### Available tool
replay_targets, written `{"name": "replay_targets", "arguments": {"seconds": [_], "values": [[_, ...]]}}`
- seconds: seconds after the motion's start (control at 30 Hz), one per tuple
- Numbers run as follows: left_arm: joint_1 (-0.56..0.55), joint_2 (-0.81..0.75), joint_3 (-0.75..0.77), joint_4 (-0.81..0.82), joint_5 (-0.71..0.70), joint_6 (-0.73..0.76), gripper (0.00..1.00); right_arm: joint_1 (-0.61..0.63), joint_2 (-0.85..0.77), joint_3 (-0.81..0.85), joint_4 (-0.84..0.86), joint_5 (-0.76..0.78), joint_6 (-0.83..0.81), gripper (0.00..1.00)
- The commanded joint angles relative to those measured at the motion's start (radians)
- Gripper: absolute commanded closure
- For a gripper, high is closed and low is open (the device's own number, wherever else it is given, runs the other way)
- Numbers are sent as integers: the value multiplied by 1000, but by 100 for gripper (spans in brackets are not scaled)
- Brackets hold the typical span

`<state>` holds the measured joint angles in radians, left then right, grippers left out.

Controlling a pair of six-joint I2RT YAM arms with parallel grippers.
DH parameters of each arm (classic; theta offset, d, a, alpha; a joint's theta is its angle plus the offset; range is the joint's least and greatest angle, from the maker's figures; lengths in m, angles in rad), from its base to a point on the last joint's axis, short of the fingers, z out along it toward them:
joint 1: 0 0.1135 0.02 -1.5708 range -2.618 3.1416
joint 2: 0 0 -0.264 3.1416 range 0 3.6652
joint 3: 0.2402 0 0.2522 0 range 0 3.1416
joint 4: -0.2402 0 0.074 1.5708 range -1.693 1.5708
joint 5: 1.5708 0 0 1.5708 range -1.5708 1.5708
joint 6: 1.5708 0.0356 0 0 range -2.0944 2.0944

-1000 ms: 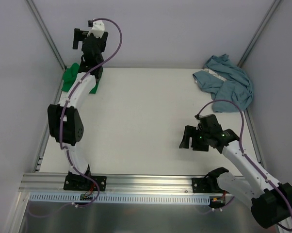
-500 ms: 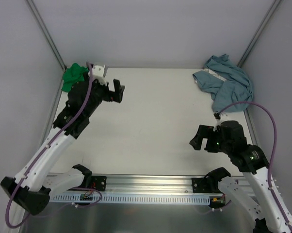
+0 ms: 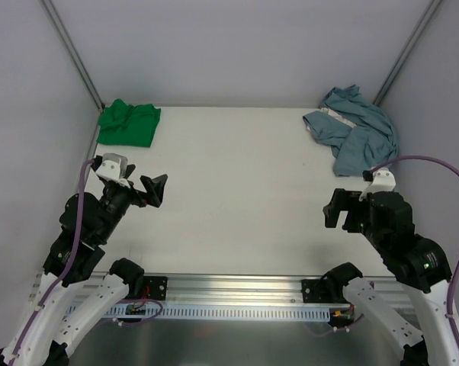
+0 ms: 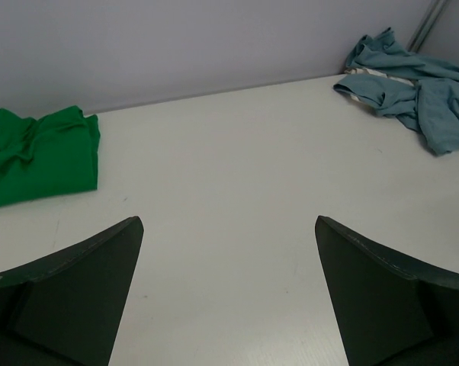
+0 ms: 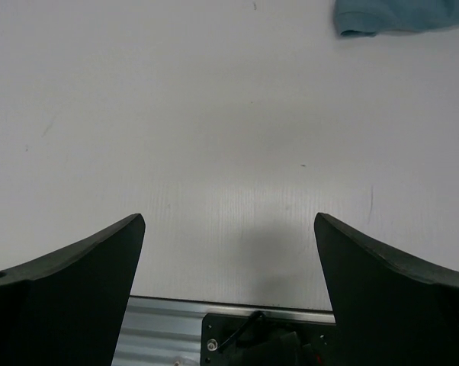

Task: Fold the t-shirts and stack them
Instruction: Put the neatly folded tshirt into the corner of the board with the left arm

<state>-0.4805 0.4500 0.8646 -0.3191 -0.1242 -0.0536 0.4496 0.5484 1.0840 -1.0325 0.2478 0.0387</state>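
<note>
The bright green t-shirt (image 3: 127, 123) lies folded at the table's back left corner; it also shows in the left wrist view (image 4: 37, 155). The dusty blue-grey t-shirt (image 3: 354, 128) lies crumpled at the back right corner, also in the left wrist view (image 4: 412, 88), and its edge shows in the right wrist view (image 5: 393, 15). My left gripper (image 3: 150, 191) is open and empty, raised near the front left. My right gripper (image 3: 336, 213) is open and empty above the front right of the table.
The white table (image 3: 229, 191) is walled by grey panels on three sides. A metal rail (image 3: 229, 290) with the arm bases runs along the near edge; it also shows in the right wrist view (image 5: 168, 335).
My left arm has drawn back from the green t-shirt at the back left corner to the front left, leaving the shirt lying there. My right arm has lifted and pulled back to the right.
</note>
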Motion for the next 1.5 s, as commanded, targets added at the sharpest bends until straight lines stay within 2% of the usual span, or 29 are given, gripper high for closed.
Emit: {"name": "replay_targets", "arguments": {"seconds": [0.0, 0.23, 0.37, 0.47, 0.67, 0.83, 0.93, 1.13, 1.47], "values": [[5, -7, 8, 3, -40, 44, 1, 6, -37, -9, 64, 139, -31, 0], [3, 4, -81, 15, -17, 58, 1, 9, -113, -58, 94, 186, -53, 1], [3, -33, -194, 106, -15, 58, 1, 27, -211, -99, 107, 208, -53, 1], [5, -1, -179, 92, 1, 58, 1, 50, -225, -104, 86, 235, -43, 1], [3, 21, -179, 81, 17, 63, 1, 57, -128, -95, 72, 252, -42, 1], [5, 21, -180, 81, 21, 63, 1, 57, 33, -65, 115, 289, -42, 1], [5, 21, -185, 75, 26, 67, 1, 57, 77, -79, 172, 266, -42, 0], [5, 19, -187, 78, 15, 72, 1, 57, 97, -108, 236, 255, -42, 0], [3, 26, -185, 77, 3, 74, 1, 57, 96, -110, 233, 257, -42, 0]]}}
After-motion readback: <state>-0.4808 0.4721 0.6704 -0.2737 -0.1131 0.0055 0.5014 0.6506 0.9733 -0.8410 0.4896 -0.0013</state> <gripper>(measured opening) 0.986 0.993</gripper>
